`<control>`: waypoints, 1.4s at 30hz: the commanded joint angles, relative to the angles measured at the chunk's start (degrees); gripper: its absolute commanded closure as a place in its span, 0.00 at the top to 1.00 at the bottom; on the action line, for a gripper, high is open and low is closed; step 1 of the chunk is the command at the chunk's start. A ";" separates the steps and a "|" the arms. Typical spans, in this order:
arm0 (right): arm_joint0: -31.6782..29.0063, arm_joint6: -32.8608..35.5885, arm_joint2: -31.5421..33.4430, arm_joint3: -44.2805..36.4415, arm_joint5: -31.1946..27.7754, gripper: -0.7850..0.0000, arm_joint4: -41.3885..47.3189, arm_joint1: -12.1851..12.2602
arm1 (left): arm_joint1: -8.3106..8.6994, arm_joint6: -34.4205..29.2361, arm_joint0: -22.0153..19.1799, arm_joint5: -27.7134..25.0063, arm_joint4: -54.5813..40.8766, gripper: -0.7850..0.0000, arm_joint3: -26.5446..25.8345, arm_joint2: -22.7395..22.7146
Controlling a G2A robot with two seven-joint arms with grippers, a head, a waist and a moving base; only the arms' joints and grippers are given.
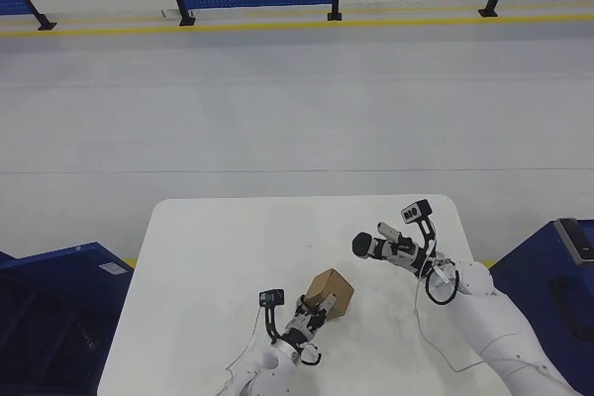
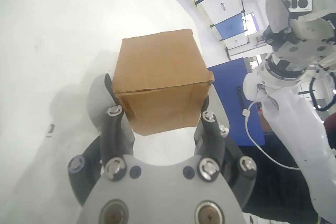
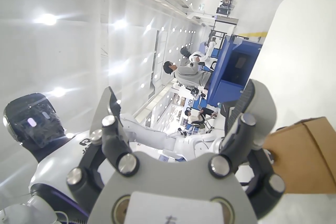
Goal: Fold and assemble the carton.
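A brown cardboard carton [image 1: 329, 290] folded into a closed cube is tilted above the white table [image 1: 208, 257]. My left gripper [image 1: 316, 306] is opening around the carton [image 2: 160, 78], with one finger at each of two opposite sides, close to the table top. My right gripper [image 1: 363, 245] hangs above the table just to the right of the carton and apart from it. In its own view the right gripper [image 3: 178, 104] is open with nothing between its fingers, and a corner of the carton [image 3: 302, 154] shows beside it.
Blue bins stand on the floor at both sides of the table, one at the left [image 1: 49, 297] and one at the right [image 1: 564, 277]. The table's back and left parts are bare white surface. The left arm rises close beside the carton.
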 commanded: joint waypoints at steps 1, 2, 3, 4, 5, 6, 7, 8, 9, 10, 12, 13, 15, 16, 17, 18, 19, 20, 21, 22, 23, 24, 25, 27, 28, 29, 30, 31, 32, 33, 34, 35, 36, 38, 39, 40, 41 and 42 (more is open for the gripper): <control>0.66 -0.12 -0.50 0.54 0.98 1.00 -0.98 -0.20 | -0.18 0.63 -0.32 0.68 -0.34 1.00 0.87 -0.09; 1.10 -0.23 -0.84 0.83 1.69 1.00 -1.61 -0.33 | -0.24 0.51 -0.51 0.85 -0.56 1.00 1.16 -0.16; 1.23 -0.35 -0.92 0.91 1.83 1.00 -1.75 -0.38 | -0.26 0.55 -0.65 0.89 -0.76 1.00 1.43 -0.43; 1.23 -0.35 -0.92 0.91 1.83 1.00 -1.75 -0.38 | -0.22 0.87 -0.60 0.90 -0.99 1.00 1.67 -0.96; 1.23 -0.35 -0.92 0.91 1.83 1.00 -1.75 -0.38 | -0.18 1.36 -0.47 0.98 -1.09 1.00 1.68 -1.38; 1.23 -0.35 -0.92 0.91 1.83 1.00 -1.75 -0.38 | -0.07 1.94 -0.14 0.91 -0.89 1.00 1.56 -1.89; 1.23 -0.35 -0.92 0.91 1.83 1.00 -1.75 -0.38 | 0.12 3.19 0.62 0.80 -0.54 1.00 1.07 -2.74; 1.23 -0.35 -0.92 0.91 1.83 1.00 -1.75 -0.38 | 0.25 3.91 1.09 0.83 -0.16 1.00 0.74 -3.24; 1.23 -0.35 -0.92 0.91 1.83 1.00 -1.75 -0.38 | 0.45 5.13 1.92 1.07 0.61 1.00 0.04 -3.98; 1.23 -0.35 -0.92 0.91 1.83 1.00 -1.75 -0.38 | 0.76 7.46 3.23 1.73 2.27 1.00 -1.24 -5.08; 1.23 -0.35 -0.92 0.91 1.83 1.00 -1.75 -0.38 | 1.16 13.31 5.80 3.52 5.25 1.00 -3.90 -6.85; 1.23 -0.35 -0.92 0.91 1.83 1.00 -1.75 -0.38 | 1.29 16.18 7.13 4.52 6.73 1.00 -5.44 -7.48; 1.23 -0.35 -0.92 0.91 1.83 1.00 -1.75 -0.38 | 1.45 20.80 9.21 5.66 9.25 1.00 -8.33 -8.20; 1.23 -0.35 -0.92 0.91 1.83 1.00 -1.75 -0.38 | 1.57 24.61 10.58 6.10 12.33 0.84 -10.46 -8.33; 1.23 -0.35 -0.92 0.91 1.83 1.00 -1.75 -0.38 | 1.62 27.17 11.06 6.29 14.92 0.48 -11.37 -8.20; 1.23 -0.35 -0.92 0.91 1.83 1.00 -1.75 -0.38 | 1.63 31.07 11.67 7.43 19.02 0.33 -11.86 -7.76; 1.23 -0.35 -0.92 0.91 1.83 1.00 -1.75 -0.38 | 1.55 34.06 11.72 8.19 23.24 0.14 -11.84 -6.66; 1.23 -0.35 -0.92 0.91 1.83 1.00 -1.75 -0.38 | 1.47 35.77 11.24 9.05 27.66 0.00 -10.91 -5.39; 1.23 -0.35 -0.92 0.91 1.83 1.00 -1.75 -0.38 | 1.29 37.34 10.24 11.44 31.77 0.00 -9.59 -4.48; 1.23 -0.35 -0.92 0.91 1.83 1.00 -1.75 -0.38 | 0.82 39.51 8.67 15.03 35.83 0.00 -7.71 -3.03; 1.23 -0.35 -0.92 0.91 1.83 1.00 -1.75 -0.38 | 0.38 39.65 7.31 16.99 38.09 0.00 -5.83 -1.53; 1.23 -0.35 -0.92 0.91 1.83 1.00 -1.75 -0.38 | 0.06 39.13 6.38 17.97 38.86 0.00 -4.67 -0.62; 1.23 -0.35 -0.92 0.91 1.83 1.00 -1.75 -0.38 | -0.59 37.86 4.58 19.33 39.44 0.00 -2.85 0.92; 1.23 -0.35 -0.92 0.91 1.83 1.00 -1.75 -0.38 | -1.30 36.29 2.54 22.21 41.22 0.00 -0.21 2.40; 1.23 -0.35 -0.92 0.91 1.83 1.00 -1.75 -0.38 | -1.76 35.03 1.57 23.66 41.56 0.00 0.85 3.26; 1.23 -0.35 -0.92 0.91 1.83 1.00 -1.75 -0.38 | -2.15 33.07 0.65 24.97 42.06 0.00 2.21 4.01; 1.23 -0.35 -0.92 0.91 1.83 1.00 -1.75 -0.38 | -2.51 31.89 -0.22 26.18 42.70 0.00 3.01 4.64; 1.23 -0.35 -0.92 0.91 1.83 1.00 -1.75 -0.38 | -2.84 30.98 -0.69 27.15 42.71 0.00 3.67 5.09; 1.23 -0.35 -0.92 0.91 1.83 1.00 -1.75 -0.38 | -3.13 29.82 -1.13 28.20 42.78 0.00 4.30 5.38; 1.23 -0.35 -0.92 0.91 1.83 1.00 -1.75 -0.38 | -3.36 28.68 -1.58 28.93 43.01 0.00 4.65 5.65; 1.23 -0.35 -0.92 0.91 1.83 1.00 -1.75 -0.38 | -3.60 27.54 -1.92 29.66 43.28 0.00 4.89 5.86; 1.23 -0.35 -0.92 0.91 1.83 1.00 -1.75 -0.38 | -3.69 27.10 -2.03 30.16 43.60 0.00 4.97 5.91; 1.23 -0.35 -0.92 0.91 1.83 1.00 -1.75 -0.38 | -3.78 26.39 -2.12 31.25 44.18 0.00 5.07 5.86; 1.23 -0.35 -0.92 0.91 1.83 1.00 -1.75 -0.38 | -3.90 24.31 -2.21 32.93 45.26 0.00 4.75 5.71; 1.23 -0.35 -0.92 0.91 1.83 1.00 -1.75 -0.38 | -3.90 22.92 -2.14 32.78 45.45 0.00 4.24 5.63; 1.23 -0.35 -0.92 0.91 1.83 1.00 -1.75 -0.38 | -3.85 21.06 -2.06 32.61 45.72 0.00 3.84 5.43; 1.23 -0.35 -0.92 0.91 1.83 1.00 -1.75 -0.38 | -3.76 19.67 -2.08 32.54 46.69 0.00 3.20 5.32; 1.23 -0.35 -0.92 0.91 1.83 1.00 -1.75 -0.38 | -3.67 20.01 -1.93 31.78 47.34 0.00 1.80 5.20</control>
